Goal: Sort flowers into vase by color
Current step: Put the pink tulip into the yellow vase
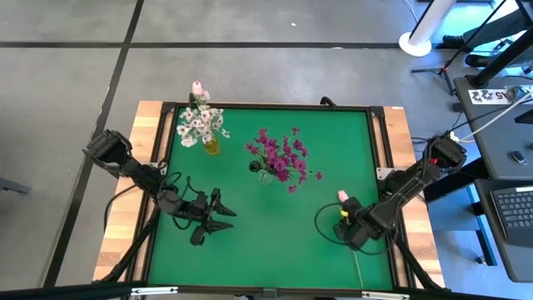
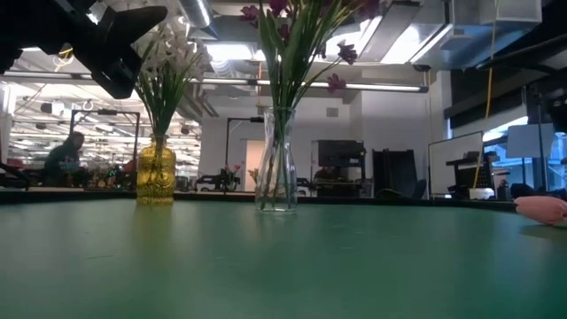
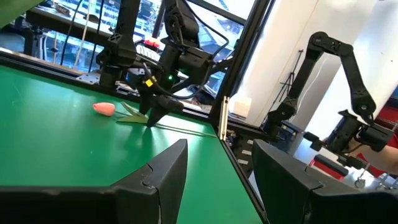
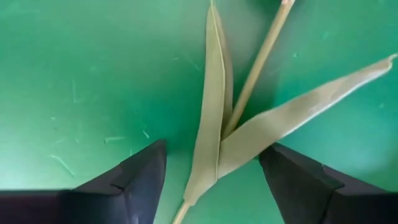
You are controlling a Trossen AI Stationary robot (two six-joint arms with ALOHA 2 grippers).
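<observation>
The tulip [image 4: 214,118] lies flat on the green table [image 1: 275,242] near its right edge, stem and leaves between the right gripper's [image 4: 211,180] released fingers. The left gripper [image 1: 218,214] hovers spread apart. The yellow vase [image 1: 211,143] and clear vase [image 1: 265,173] stand well apart from it, nothing between.
</observation>
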